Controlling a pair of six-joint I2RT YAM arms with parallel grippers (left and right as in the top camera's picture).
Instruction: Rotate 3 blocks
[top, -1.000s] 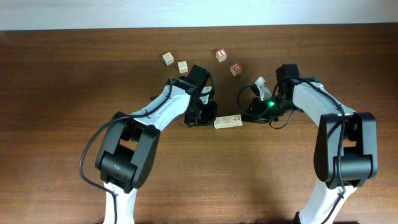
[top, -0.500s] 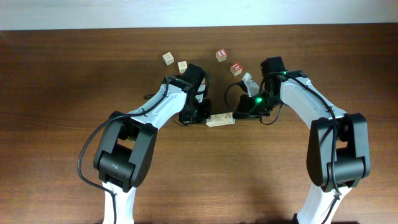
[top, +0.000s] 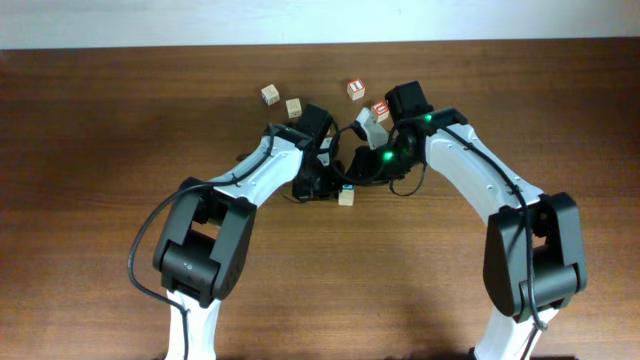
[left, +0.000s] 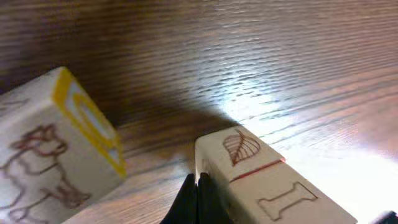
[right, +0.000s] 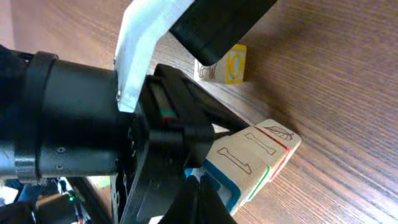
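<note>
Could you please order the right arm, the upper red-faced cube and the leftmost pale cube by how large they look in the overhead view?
1. right arm, by far the largest.
2. upper red-faced cube and leftmost pale cube: they look about the same size, so I would not rank them.

L arm (top: 262, 168) & R arm (top: 470, 160) flank blocks (top: 346, 198) both sides, 4 loose cubes (top: 293, 107) behind, table (top: 400, 290) front open.
</note>
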